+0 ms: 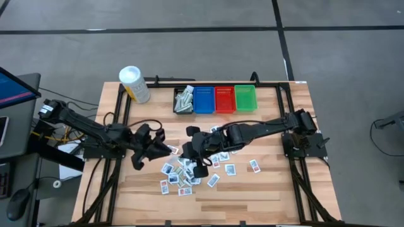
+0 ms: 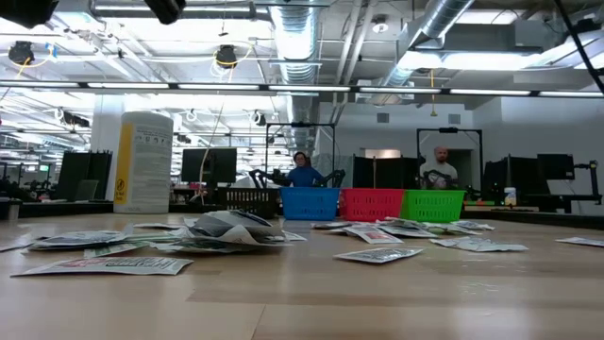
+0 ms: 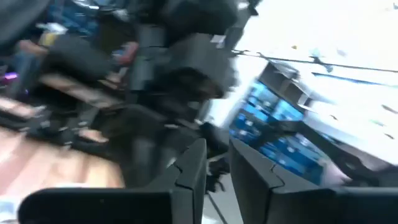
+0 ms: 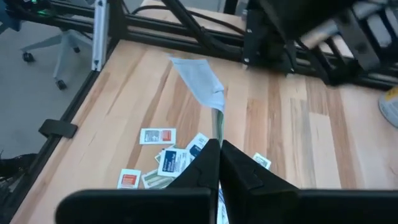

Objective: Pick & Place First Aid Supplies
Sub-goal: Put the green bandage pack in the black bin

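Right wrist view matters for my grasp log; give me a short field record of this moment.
right gripper: shut on a packet, held above the table
left gripper: beside the pile, fingers slightly apart, nothing seen between them
loose packets: scattered mid-table
black bin: holds packets
blue bin, red bin, green bin: look empty

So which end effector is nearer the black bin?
Left, narrowly. The left end effector sits below-left of the black bin; the right end effector hangs farther down, over the packet pile.
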